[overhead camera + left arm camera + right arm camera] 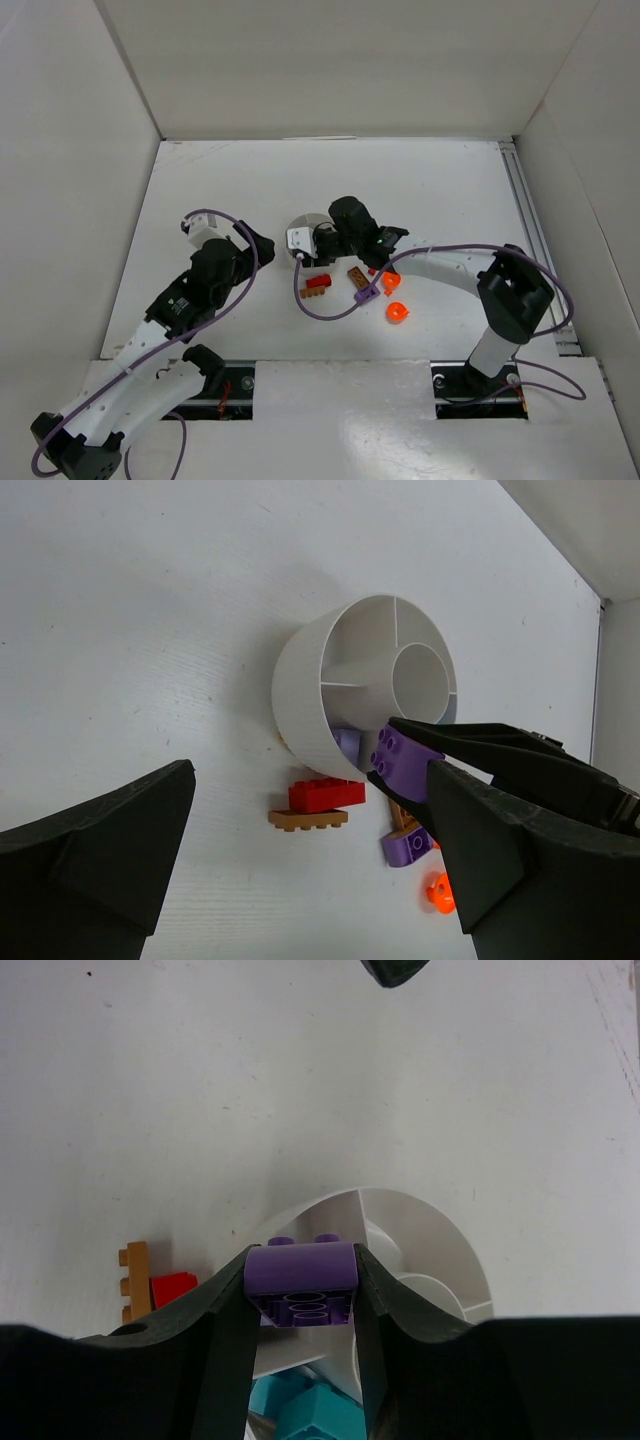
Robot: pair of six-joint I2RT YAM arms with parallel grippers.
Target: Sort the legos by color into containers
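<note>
Your right gripper is closed partway on a purple brick, studs pointing away from the wrist. It holds the brick over the near rim of the white dish. Just below it, teal pieces appear to lie in one of the wedges, so that colour looks at least partly sorted. The brick you hold is not yet in a wedge.

Your left gripper stands wide and holds nothing, just beside the dish on its other side.

Outward on the table, beside the dish, lie a red brick and a flat brown plate, touching or nearly so. Further out are a second purple piece, another brown brick and two translucent orange pieces. A pale lilac piece sits at the dish wall, inside one of the wedges. By my reckoning, over half the job is left.

Both grippers are close around the dish, so watch that the held brick clears the rim and lands in the wedge that already holds the lilac piece, away from the teal.
</note>
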